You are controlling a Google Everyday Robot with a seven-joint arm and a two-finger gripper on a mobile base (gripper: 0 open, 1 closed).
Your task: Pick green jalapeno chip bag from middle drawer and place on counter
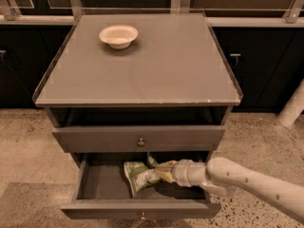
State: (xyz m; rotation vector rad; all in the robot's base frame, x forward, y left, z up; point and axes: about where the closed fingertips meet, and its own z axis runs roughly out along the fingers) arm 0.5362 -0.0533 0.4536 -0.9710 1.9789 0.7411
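Note:
The green jalapeno chip bag (138, 175) lies crumpled in the open middle drawer (97, 182), right of its centre. My gripper (160, 171) reaches into the drawer from the right on a white arm, and it is shut on the bag's right end, which is bunched up at its tip. The bag sits low, inside the drawer. The grey counter (156, 65) is the cabinet's top, above both drawers.
A cream round bowl (118, 35) stands on the counter's back left. The closed knobbed drawer front (141, 139) hangs just above the open drawer. Dark cabinets line the back wall. A white post (290, 109) stands on the speckled floor at right.

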